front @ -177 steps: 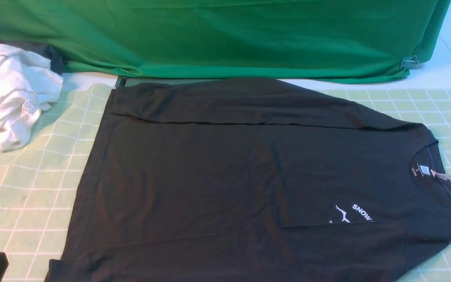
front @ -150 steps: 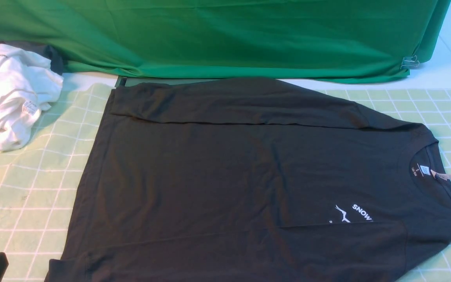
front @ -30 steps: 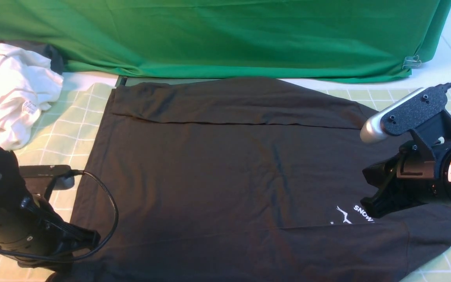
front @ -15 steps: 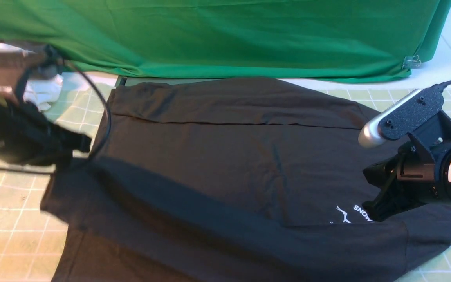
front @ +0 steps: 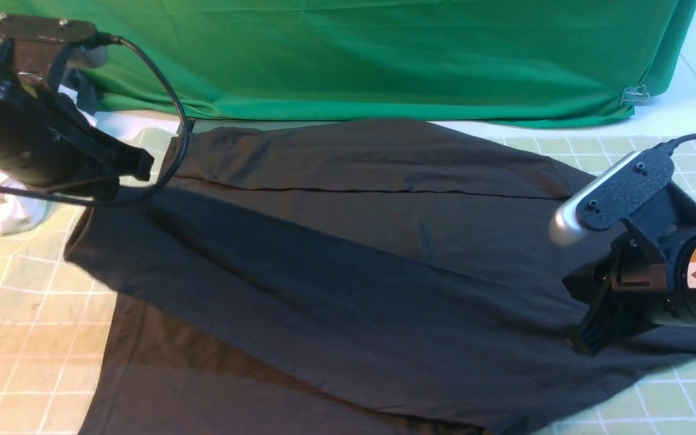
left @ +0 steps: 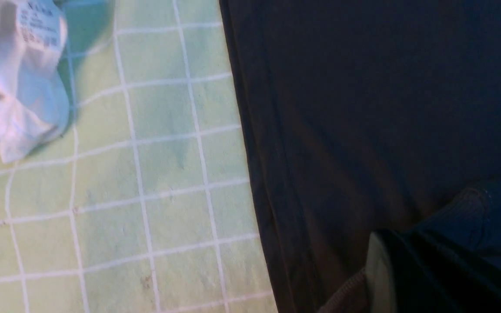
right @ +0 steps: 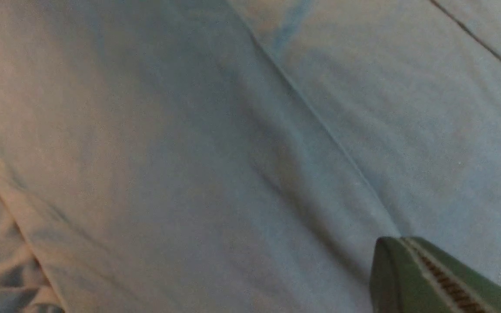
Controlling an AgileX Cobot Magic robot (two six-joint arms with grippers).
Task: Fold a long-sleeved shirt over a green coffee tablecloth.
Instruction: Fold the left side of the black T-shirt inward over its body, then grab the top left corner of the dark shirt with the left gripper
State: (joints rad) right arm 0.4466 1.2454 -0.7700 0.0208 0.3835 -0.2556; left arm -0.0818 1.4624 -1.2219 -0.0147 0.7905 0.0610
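Observation:
The black long-sleeved shirt (front: 336, 254) lies spread on the green coffee tablecloth (front: 22, 338), a pale green cloth with a white grid. Its near part is lifted and drawn over the body as a long diagonal fold. My left gripper (front: 139, 164) hangs at the back left, shut on the shirt's raised sleeve cuff. In the left wrist view, dark shirt cloth (left: 363, 108) drapes off that gripper (left: 379, 261) beside the tablecloth (left: 159, 174). My right gripper (front: 577, 341) is low at the right, shut on the shirt (right: 189, 152); a crease runs into its tip (right: 385, 252). The chest print and neck are hidden.
A crumpled white garment (front: 3, 205) lies at the far left, mostly behind my left arm, and its tag shows in the left wrist view (left: 20, 87). Plain deep-green fabric (front: 354, 54) hangs along the back with a metal clip (front: 634, 95). A cable (front: 173, 96) loops off the left wrist.
Both arms came in over the last few seconds. In the last second my left gripper rose from the near left to the back left, dragging the near sleeve over the shirt. The fold now covers the print.

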